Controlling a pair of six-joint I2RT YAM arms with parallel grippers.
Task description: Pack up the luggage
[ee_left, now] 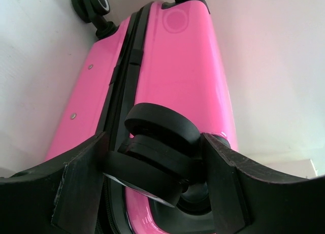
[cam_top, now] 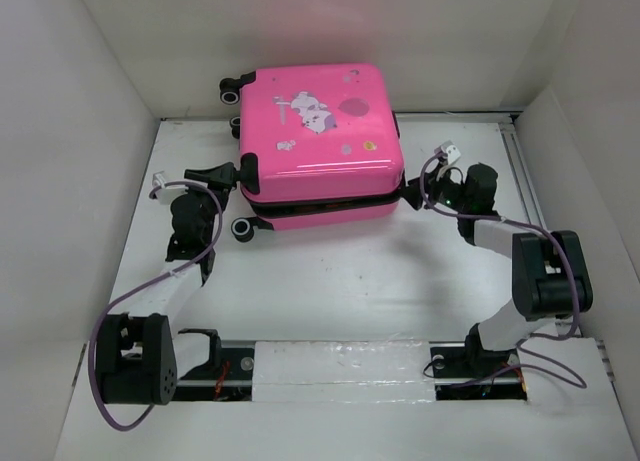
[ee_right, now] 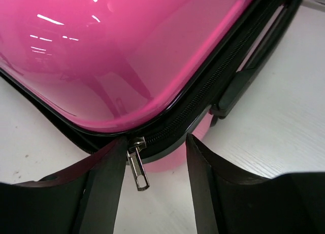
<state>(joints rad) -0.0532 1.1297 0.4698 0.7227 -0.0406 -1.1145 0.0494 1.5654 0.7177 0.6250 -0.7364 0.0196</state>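
One luggage [cam_top: 320, 131] wheel [ee_left: 161, 130] fills the left gripper [ee_left: 154, 147].

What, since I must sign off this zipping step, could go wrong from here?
1. The right gripper stands open, and the zipper pull hangs unclamped at the edge of its gap; closing now may miss it.
2. The left gripper is shut only on a wheel; if that caster swivels, the luggage may pivot on the table when the zipper is tugged.
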